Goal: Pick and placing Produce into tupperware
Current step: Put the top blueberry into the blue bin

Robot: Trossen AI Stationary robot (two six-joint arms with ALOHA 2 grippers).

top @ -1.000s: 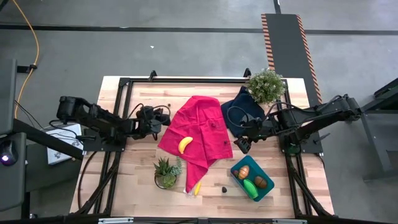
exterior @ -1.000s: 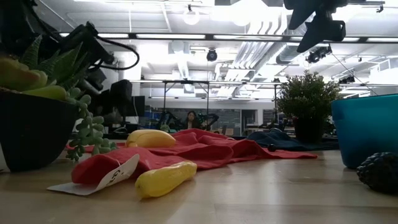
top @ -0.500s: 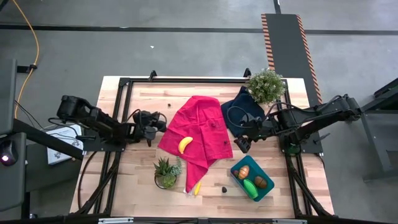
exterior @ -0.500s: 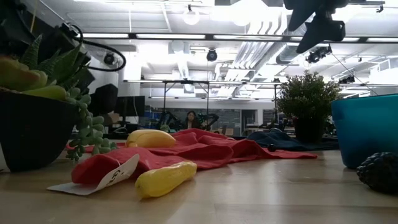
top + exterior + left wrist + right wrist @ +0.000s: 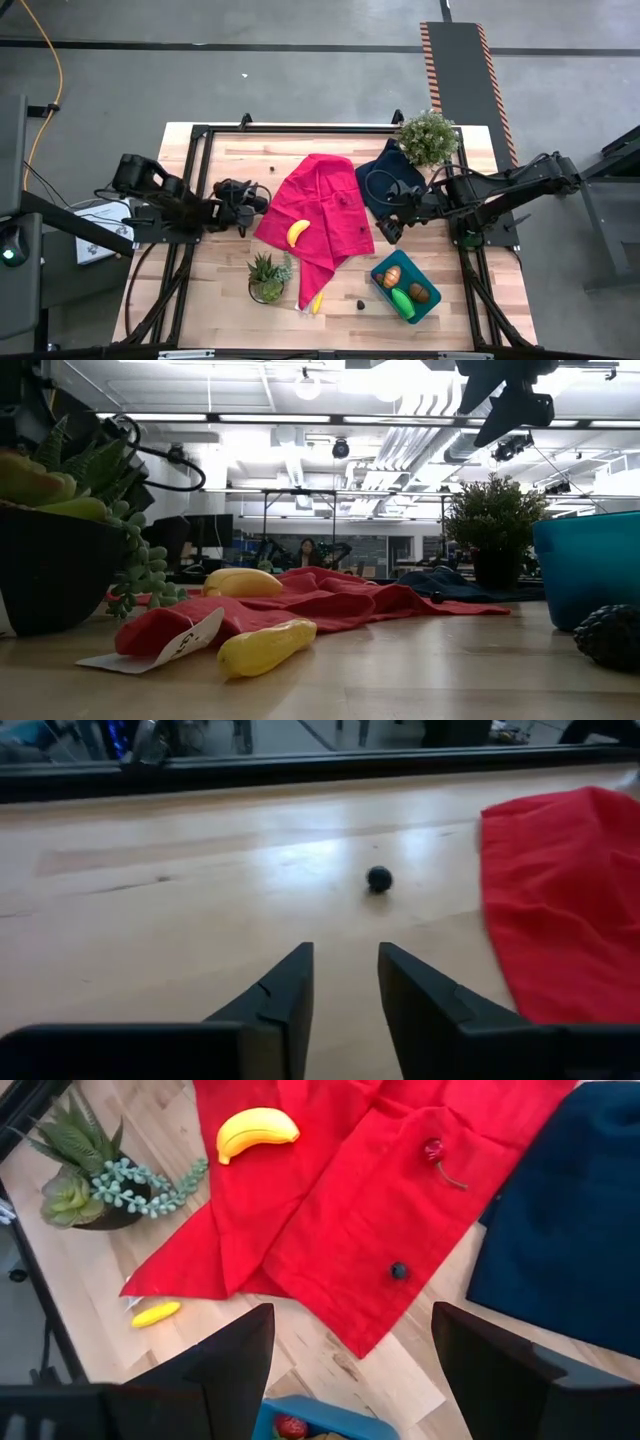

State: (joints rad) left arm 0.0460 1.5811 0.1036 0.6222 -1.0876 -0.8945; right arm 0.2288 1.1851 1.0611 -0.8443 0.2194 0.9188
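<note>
**A big, bright room**

The wooden table [image 5: 230, 290] stands on a grey floor [image 5: 300, 80]. Beyond the table, long white lights [image 5: 300, 418] hang from the ceiling. A striped ramp [image 5: 460, 70] lies near the table's far corner.

Red cloth [image 5: 318, 212], navy cloth [image 5: 392, 178], two potted plants

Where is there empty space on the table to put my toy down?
Bare wood lies along the far edge of the wooden table, behind the red cloth, and between that cloth and the left gripper. It is crowded near the teal plastic tub and small potted succulent.
</note>
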